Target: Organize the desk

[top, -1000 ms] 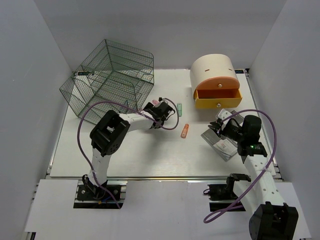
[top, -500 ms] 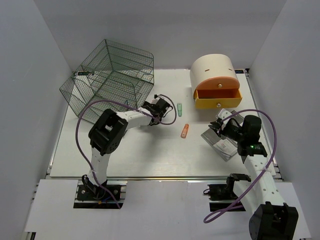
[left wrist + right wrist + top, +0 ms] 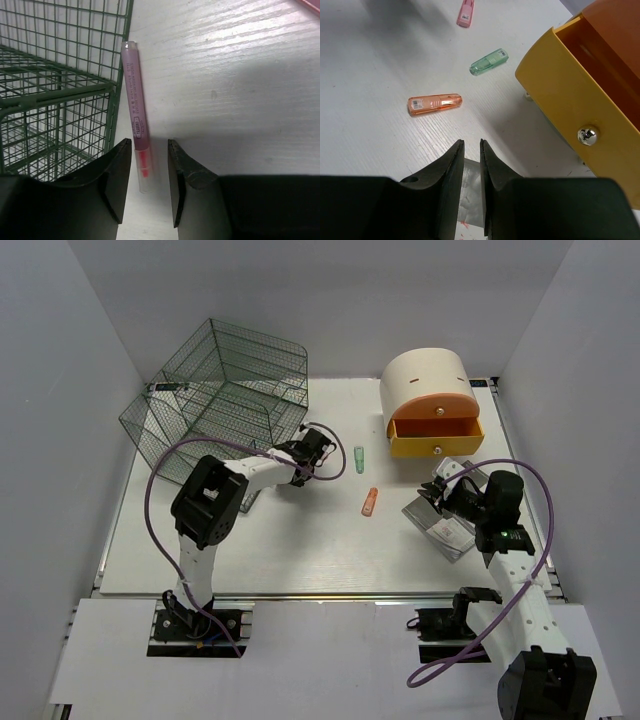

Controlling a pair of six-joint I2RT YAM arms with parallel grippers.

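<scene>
The white desk point(image 3: 300, 550) holds loose small items. My left gripper point(image 3: 310, 450) is low at the corner of the wire cage point(image 3: 220, 400). In the left wrist view it point(image 3: 149, 147) is open, its fingers either side of the near end of a pink tube point(image 3: 135, 105) that lies along the cage's edge point(image 3: 116, 100), not clamped. My right gripper point(image 3: 443, 495) hovers over a silver packet point(image 3: 447, 533). In the right wrist view it point(image 3: 472, 145) is almost shut with a thin slit, holding nothing, the packet point(image 3: 470, 200) below.
An orange capsule point(image 3: 370, 501) and a green one point(image 3: 359, 455) lie mid-desk; both show in the right wrist view point(image 3: 435, 104) point(image 3: 489, 61), with a pink one point(image 3: 465, 12) farther off. The cream drawer box point(image 3: 430, 380) has its yellow drawer point(image 3: 436, 437) pulled open.
My left gripper has turned in place at the cage corner. The right arm has not moved.
</scene>
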